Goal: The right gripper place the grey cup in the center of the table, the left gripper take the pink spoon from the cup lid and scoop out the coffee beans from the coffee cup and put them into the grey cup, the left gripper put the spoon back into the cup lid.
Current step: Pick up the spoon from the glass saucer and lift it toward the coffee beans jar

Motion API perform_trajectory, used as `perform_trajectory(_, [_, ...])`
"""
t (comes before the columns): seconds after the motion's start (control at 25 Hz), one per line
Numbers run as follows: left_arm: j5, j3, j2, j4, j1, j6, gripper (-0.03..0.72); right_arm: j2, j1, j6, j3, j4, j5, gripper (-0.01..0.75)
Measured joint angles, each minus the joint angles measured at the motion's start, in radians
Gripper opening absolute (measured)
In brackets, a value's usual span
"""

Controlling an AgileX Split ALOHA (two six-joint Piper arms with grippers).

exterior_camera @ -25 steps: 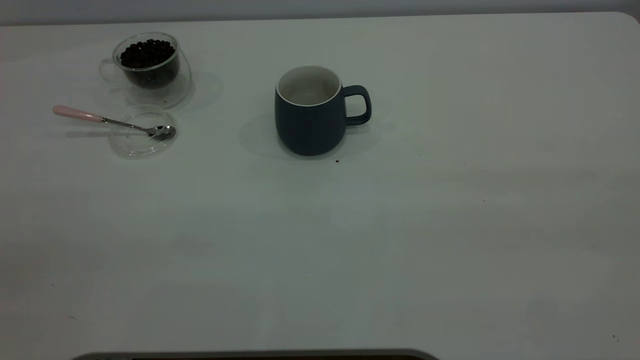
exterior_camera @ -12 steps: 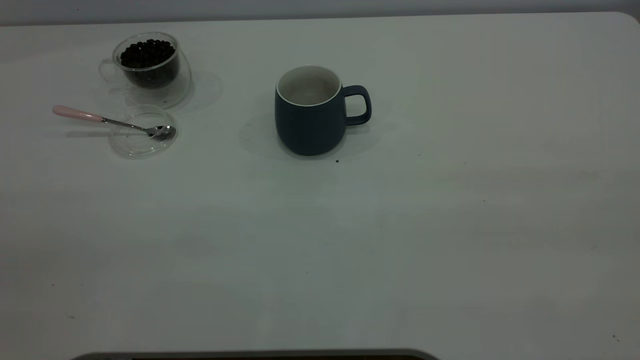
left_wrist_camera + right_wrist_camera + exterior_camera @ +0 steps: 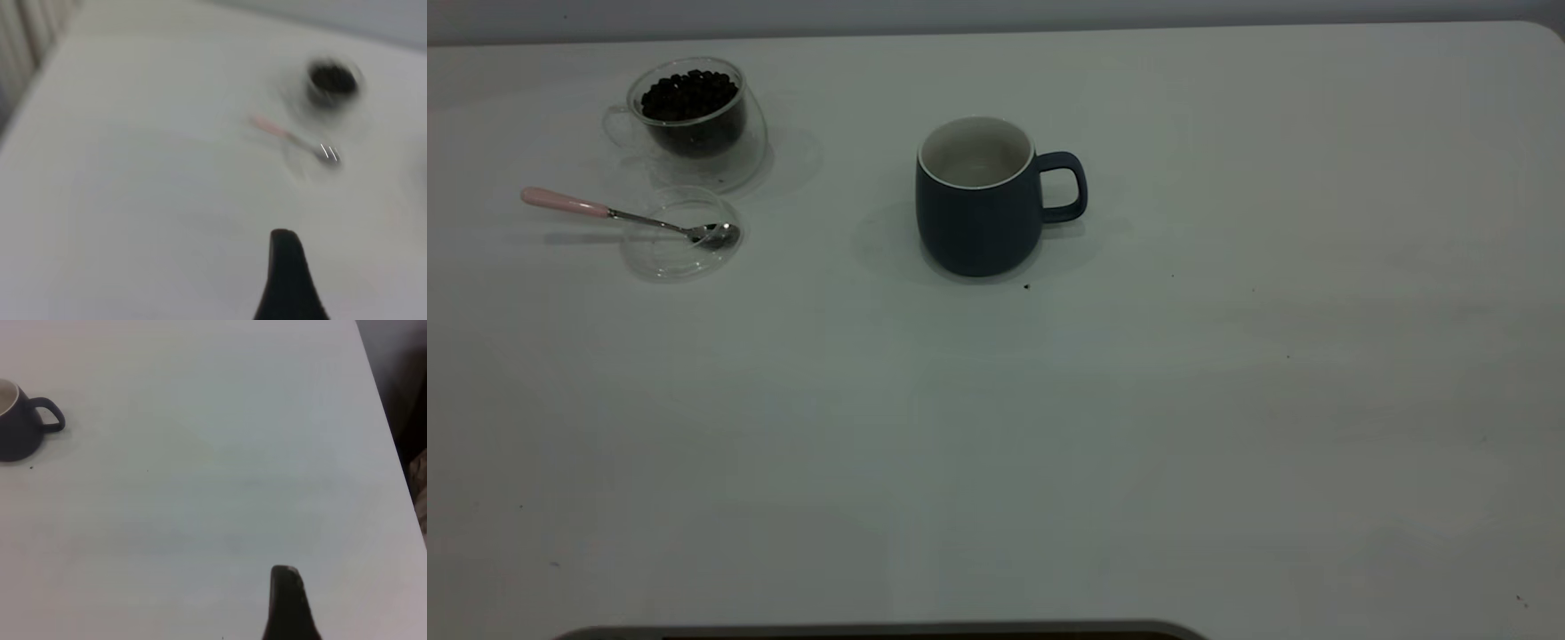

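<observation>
Far left on the large plain white table: small teaspoon with a pale pink handle and shiny silver bowl, bowl resting inside the flat clear round cup lid, handle overhanging the rim toward the table's left edge. Just behind the lid, almost touching it: clear double-walled glass coffee cup, upright, heaped with dark brown coffee beans. Well apart to the right, near the table's middle and toward its far side: rounded dark blue-grey mug with white inside, upright, loop handle pointing right, no beans visible inside, a tiny dark speck on the table at its foot. Judged from this layout: mug placement apparently done; spoon pickup, scooping, tipping into the mug and return to the lid all left to do. Neither arm present in the exterior view. In the left wrist view, only one black tapering finger of the left gripper in sight, above bare table and well short of the spoon; opening impossible to tell. In the right wrist view, likewise a single black finger of the right gripper, well clear of the mug and over bare table near the right edge; width impossible to tell, nothing visibly held.
</observation>
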Motion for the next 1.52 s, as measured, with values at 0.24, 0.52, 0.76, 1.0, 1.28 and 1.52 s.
perform_trajectory(0.24, [-0.152, -0.104, 0.425, 0.367, 0.000, -0.331, 0.584, 0.000, 0.000, 0.000, 0.000, 0.000, 0.000, 0.545])
perform_trajectory(0.52, [-0.246, -0.228, 0.839, 0.658, 0.023, -0.742, 0.581, 0.000, 0.000, 0.000, 0.000, 0.001, 0.000, 0.545])
perform_trajectory(0.76, [-0.359, -0.420, 1.143, 0.651, 0.123, -0.758, 0.521, 0.000, 0.000, 0.000, 0.000, 0.001, 0.000, 0.545])
perform_trajectory(1.0, [-0.351, -0.704, 1.404, 0.283, 0.231, -0.356, 0.485, 0.000, 0.000, 0.000, 0.000, 0.001, 0.000, 0.545])
perform_trajectory(1.28, [-0.083, -1.058, 1.788, -0.560, 0.371, 0.492, 0.485, 0.000, 0.000, 0.000, 0.000, 0.002, 0.000, 0.545])
perform_trajectory(1.52, [0.037, -1.174, 2.047, -0.832, 0.427, 0.920, 0.485, 0.000, 0.000, 0.000, 0.000, 0.002, 0.000, 0.545])
